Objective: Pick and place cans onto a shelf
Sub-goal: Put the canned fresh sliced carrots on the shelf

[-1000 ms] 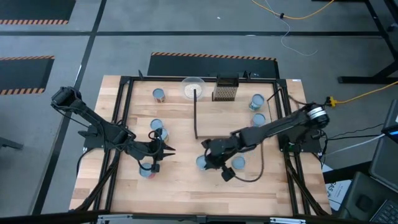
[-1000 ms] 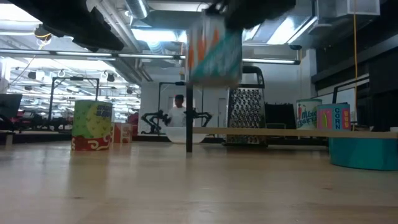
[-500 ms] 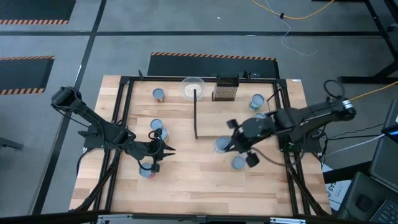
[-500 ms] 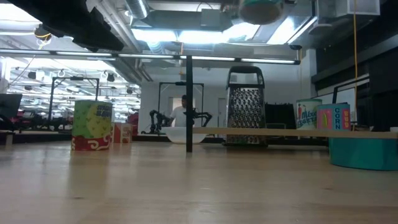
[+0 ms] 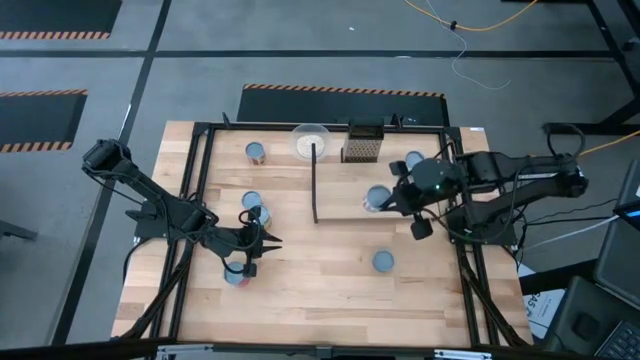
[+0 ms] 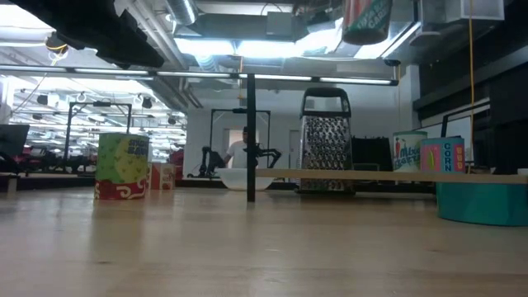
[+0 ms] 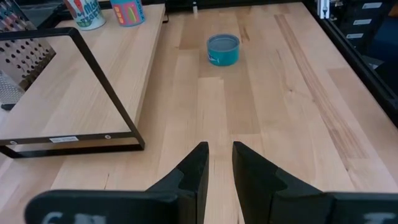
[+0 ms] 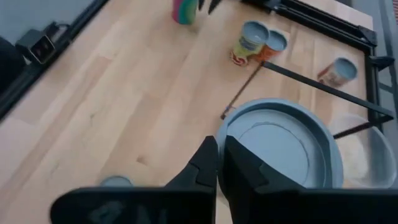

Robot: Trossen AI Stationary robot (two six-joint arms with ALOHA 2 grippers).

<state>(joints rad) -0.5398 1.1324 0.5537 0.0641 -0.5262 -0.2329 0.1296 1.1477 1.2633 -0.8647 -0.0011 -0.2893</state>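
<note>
My right gripper [image 5: 390,198] is shut on a can [image 5: 376,198] with a pale blue-silver top, held high over the near left part of the shelf [image 5: 345,175]. The shelf is a pale board with a thin black bar [image 5: 314,185] along one short edge. In the low view the can [image 6: 365,16] hangs at the picture's top. One can [image 5: 413,160] stands on the shelf's far right part. My left gripper [image 5: 270,241] waits at the table's left, narrowly open and empty, between two cans [image 5: 250,205] and another can [image 5: 237,272]. My right gripper comes at the can from above, slanting from the table's right. Its fingers [image 8: 208,158] meet the can at the edge of its round top [image 8: 233,134] and hide the place of contact. The can is lifted clear, well above the shelf.
One can [image 5: 383,261] stands on the table near the front, right of centre, and another [image 5: 256,152] at the far left. A whitish bowl [image 5: 310,140] and a dark grater [image 5: 363,146] stand at the far edge. A black frame [image 5: 200,180] runs round the tabletop.
My right gripper has lifted the can off the table's near middle and carried it up, toward the far edge and the right, until it hangs over the shelf. In the low view the can has risen to the picture's top.
</note>
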